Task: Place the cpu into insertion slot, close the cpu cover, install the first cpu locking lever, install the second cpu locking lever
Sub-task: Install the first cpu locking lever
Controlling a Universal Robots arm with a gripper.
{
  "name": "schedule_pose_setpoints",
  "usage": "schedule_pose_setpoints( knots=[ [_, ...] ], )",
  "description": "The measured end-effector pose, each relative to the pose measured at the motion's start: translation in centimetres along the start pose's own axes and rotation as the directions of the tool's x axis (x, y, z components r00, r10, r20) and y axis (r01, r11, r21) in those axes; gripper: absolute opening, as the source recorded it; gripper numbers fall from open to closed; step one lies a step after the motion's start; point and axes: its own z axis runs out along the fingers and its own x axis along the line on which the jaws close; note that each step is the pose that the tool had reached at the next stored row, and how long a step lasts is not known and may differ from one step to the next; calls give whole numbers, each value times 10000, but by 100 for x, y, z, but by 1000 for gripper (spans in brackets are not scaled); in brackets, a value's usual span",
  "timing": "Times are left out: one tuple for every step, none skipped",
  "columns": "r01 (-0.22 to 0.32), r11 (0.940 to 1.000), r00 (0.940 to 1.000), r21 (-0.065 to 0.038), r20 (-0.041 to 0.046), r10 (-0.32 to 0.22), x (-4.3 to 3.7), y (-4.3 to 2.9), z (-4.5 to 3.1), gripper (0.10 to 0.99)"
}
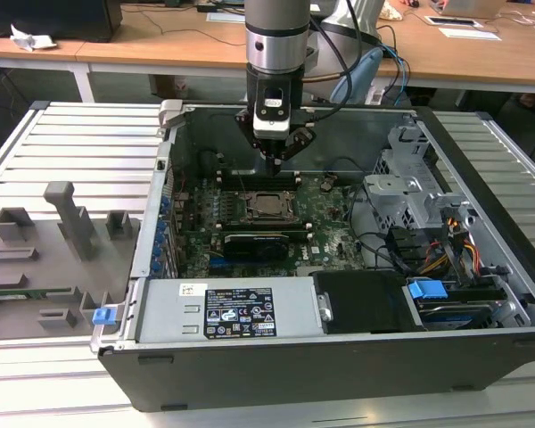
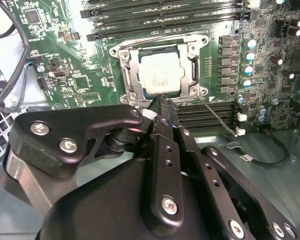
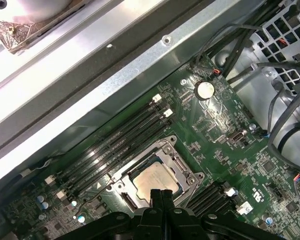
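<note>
1 closed, empty pincer (image 1: 276, 165) above cpu (image 1: 269, 204); case (image 1: 294, 357) on slatted table (image 1: 71, 143), desks (image 1: 481, 53) behind.

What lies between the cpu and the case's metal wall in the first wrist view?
Past the cpu comes the rim of the cpu cover, then long black memory slots, up to the wall; the first wrist view shows this.

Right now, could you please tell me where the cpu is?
The cpu lies framed by the cpu cover, between two banks of memory slots; in the exterior view it is just below the gripper.
</note>
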Motion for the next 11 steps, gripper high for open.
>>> schedule_pose_setpoints(
  knots=[
    [68,10000,10000,-4,-2,-68,0,0,0,106],
    [116,9999,9999,-7,-4,-116,0,0,0,106],
    [185,9998,9998,-10,-6,-185,0,0,0,106],
    [230,9997,9997,-13,-7,-230,0,0,0,106],
    [312,9995,9995,-17,-10,-312,0,0,0,106],
    [366,9993,9993,-20,-11,-366,0,0,0,106],
    [410,9992,9992,-23,-12,-410,0,0,0,106],
    [459,9989,9989,-25,-13,-459,0,0,0,106],
    [516,9987,9987,-28,-15,-516,0,0,0,106],
    [586,9983,9983,-32,-17,-586,0,0,0,106],
    [648,9979,9979,-35,-19,-648,0,0,0,106]
  ],
)
